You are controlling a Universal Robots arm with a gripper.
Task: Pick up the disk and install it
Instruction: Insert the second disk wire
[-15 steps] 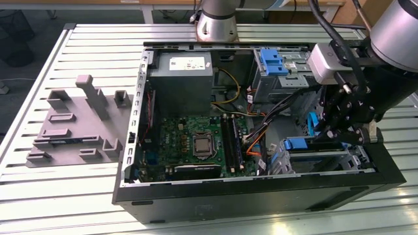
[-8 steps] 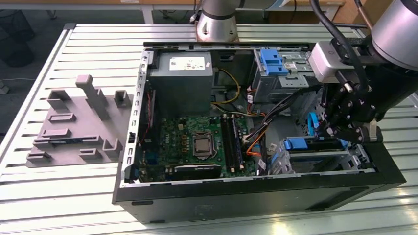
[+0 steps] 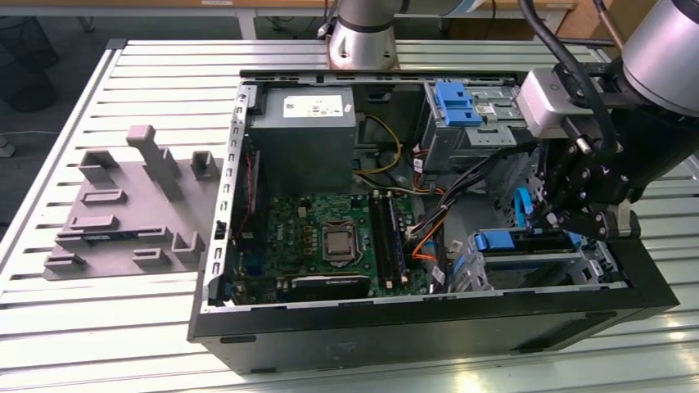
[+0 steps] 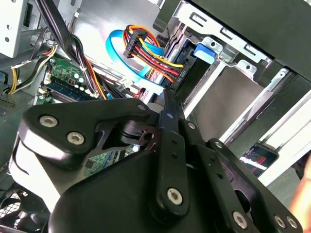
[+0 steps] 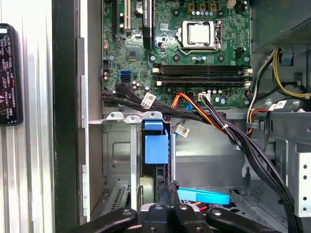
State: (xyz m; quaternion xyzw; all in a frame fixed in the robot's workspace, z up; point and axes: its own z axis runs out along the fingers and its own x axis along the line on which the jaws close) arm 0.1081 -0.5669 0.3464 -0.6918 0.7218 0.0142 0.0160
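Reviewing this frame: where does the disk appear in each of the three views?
Exterior view: the disk sits in the drive cage near the exterior view's right, blue rail end showing.
First wrist view: its blue end stands between the cage's metal walls.
Second wrist view: its blue end shows at the cage mouth, beside the multicoloured cable plug.
Shared landmark: the green motherboard.

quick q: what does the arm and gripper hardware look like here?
The arm is silver-grey tube with dark joints and black cables along it. A light grey block sits at the wrist. The gripper is matte black: flat linkage bars joined by silver screws, seen close in both wrist views.
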